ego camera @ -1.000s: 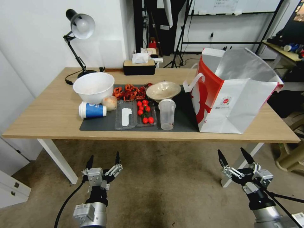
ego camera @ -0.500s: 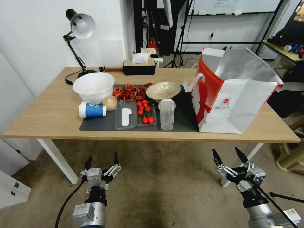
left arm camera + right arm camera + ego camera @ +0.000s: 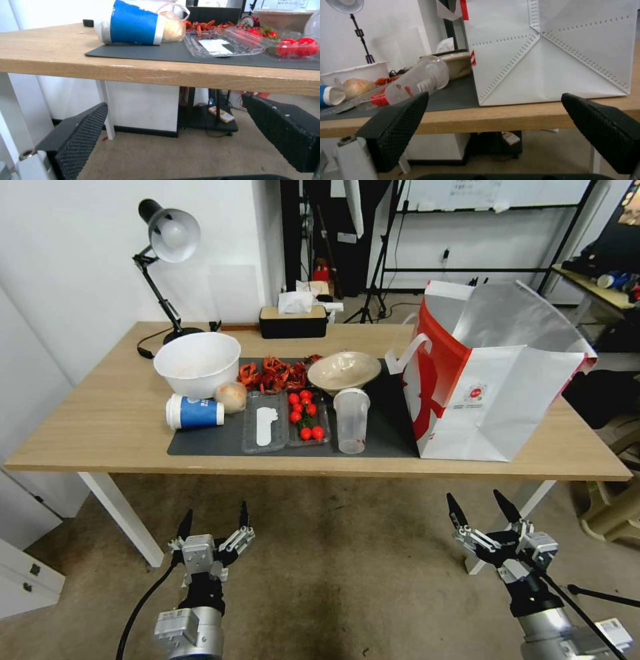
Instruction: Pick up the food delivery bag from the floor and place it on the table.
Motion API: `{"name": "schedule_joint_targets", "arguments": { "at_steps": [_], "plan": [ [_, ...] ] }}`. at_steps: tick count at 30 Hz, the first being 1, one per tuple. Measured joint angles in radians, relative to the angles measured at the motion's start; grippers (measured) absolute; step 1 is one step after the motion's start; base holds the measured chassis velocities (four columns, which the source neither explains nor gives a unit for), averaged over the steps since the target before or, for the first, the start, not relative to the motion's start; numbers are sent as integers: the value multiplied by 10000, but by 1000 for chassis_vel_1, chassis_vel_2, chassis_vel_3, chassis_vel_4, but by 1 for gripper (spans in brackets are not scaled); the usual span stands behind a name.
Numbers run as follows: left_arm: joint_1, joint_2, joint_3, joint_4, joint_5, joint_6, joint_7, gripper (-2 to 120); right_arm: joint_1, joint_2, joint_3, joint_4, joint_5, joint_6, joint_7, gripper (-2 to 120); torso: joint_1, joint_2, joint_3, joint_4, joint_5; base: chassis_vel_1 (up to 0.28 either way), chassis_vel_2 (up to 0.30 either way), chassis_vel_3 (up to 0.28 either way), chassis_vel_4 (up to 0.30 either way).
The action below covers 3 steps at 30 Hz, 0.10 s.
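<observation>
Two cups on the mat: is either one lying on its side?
Both. The blue and white paper cup, lying beside the white bowl. The clear plastic cup lies on its side nearer the delivery bag.

Food delivery bag (image 3: 493, 380) on table (image 3: 100, 427), right of mat (image 3: 220, 440)

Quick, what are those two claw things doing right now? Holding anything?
Left gripper: open, empty, in front of the table edge.
Right gripper: open, empty, below the food delivery bag on the table.

Head view high above table (image 3: 100, 427), wrist views low, facing its edge
</observation>
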Motion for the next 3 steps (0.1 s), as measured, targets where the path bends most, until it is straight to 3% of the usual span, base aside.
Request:
{"name": "schedule_joint_targets", "arguments": {
  "at_steps": [3],
  "plan": [
    [0,0,0,0,-1,1,0,100,-1,0,3,2,2,-1,0,100,0,0,0,0,0,0,0,0,0]
  ]
}}
